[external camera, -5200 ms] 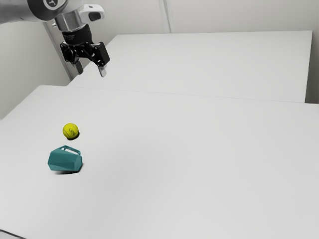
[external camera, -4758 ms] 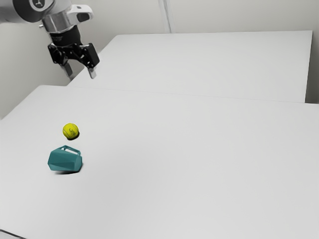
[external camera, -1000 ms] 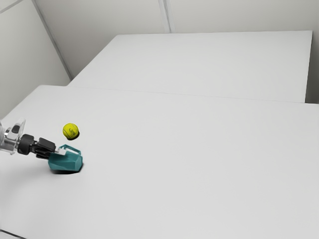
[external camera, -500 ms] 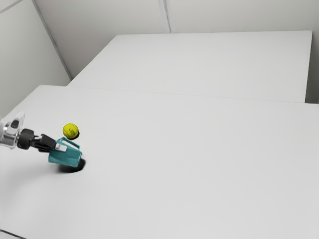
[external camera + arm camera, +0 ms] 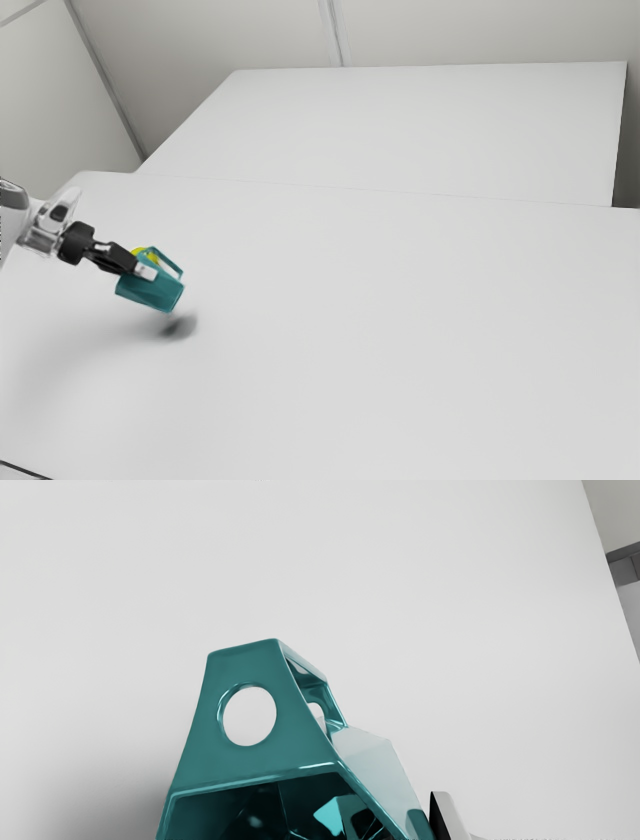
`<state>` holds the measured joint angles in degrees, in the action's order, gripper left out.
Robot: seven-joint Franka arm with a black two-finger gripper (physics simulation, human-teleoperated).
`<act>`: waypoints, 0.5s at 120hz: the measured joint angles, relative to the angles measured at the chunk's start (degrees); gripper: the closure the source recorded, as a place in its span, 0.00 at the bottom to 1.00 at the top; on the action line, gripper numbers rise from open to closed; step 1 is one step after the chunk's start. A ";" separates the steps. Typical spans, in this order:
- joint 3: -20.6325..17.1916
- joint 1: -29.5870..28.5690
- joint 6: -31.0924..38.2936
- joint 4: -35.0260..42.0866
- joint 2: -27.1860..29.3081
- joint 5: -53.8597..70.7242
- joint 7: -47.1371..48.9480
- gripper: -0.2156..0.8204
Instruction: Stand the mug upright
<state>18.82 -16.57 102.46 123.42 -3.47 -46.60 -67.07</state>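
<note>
While the hand point(image 5: 148, 272) grips the tilted mug point(image 5: 150, 293) above the surface point(image 5: 350, 320), the yellow ball point(image 5: 138, 251) peeks from behind, left in the exterior view.

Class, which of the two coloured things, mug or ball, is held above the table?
The teal mug: tilted in the jaws, its shadow apart beneath it. The yellow ball, partly hidden behind it, is not gripped.

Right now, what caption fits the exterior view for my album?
The gripper holds the tilted mug above the table, partly hiding the ball.
</note>
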 joint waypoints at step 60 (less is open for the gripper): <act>-4.45 11.03 7.93 -6.12 2.46 23.71 14.64 0.96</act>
<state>14.37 -5.54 110.38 117.29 -1.01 -22.89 -52.43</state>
